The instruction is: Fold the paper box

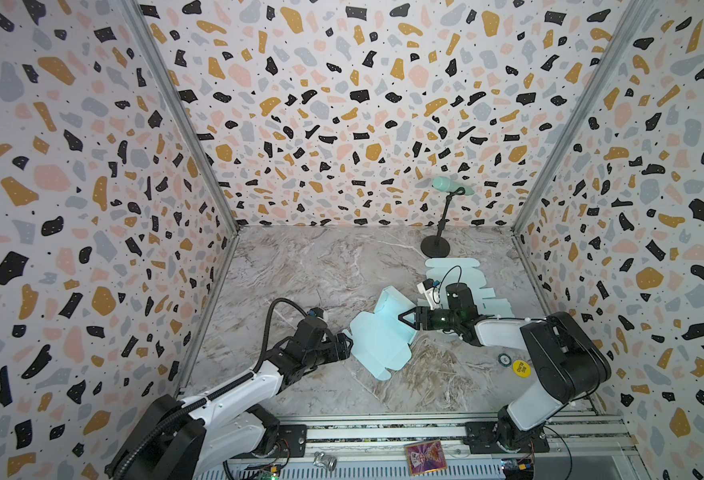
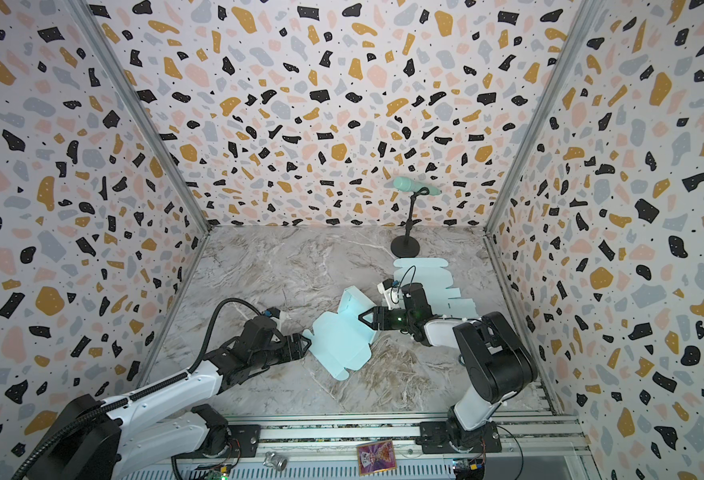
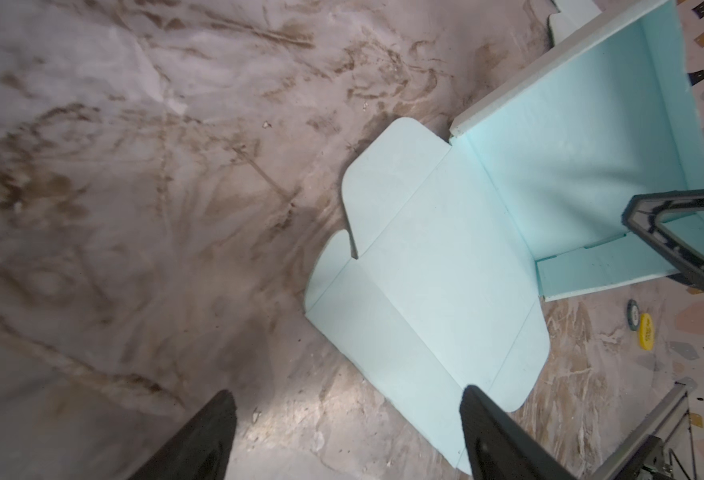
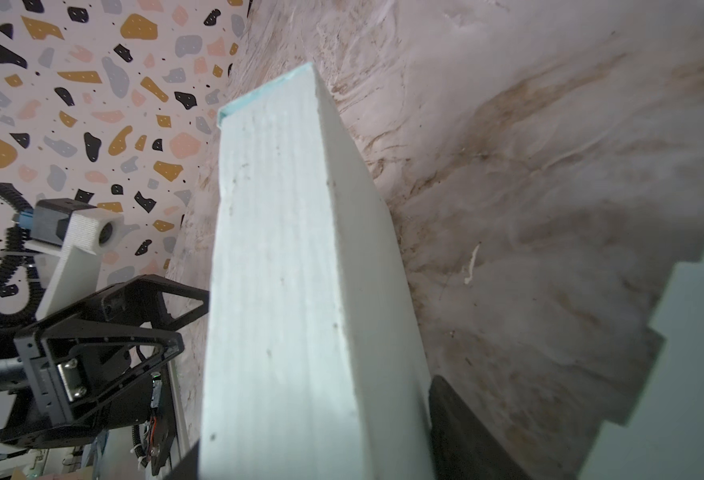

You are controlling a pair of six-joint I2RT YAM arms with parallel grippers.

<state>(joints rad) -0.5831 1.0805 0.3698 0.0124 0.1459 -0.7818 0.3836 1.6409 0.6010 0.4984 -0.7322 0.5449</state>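
The light-blue paper box [image 1: 377,340] [image 2: 339,345] lies partly folded in the middle of the marble table. Its near panels and rounded flaps [image 3: 433,282] rest flat, while the far part stands up as walls [image 3: 582,166]. My right gripper [image 1: 403,318] [image 2: 364,318] [image 4: 317,415] is shut on an upright folded wall [image 4: 300,249] of the box, one finger on each side of it. At the box's left edge my left gripper [image 1: 348,347] [image 2: 306,345] [image 3: 348,390] stands open. One fingertip [image 3: 479,411] hangs over a flat panel and nothing is between the fingers.
A stack of flat blue box blanks [image 1: 472,286] [image 2: 435,282] [image 4: 695,353] lies behind the right arm. A black stand [image 1: 435,248] with a teal top is at the back. A yellow disc [image 1: 521,368] [image 3: 646,332] lies near the right arm's base.
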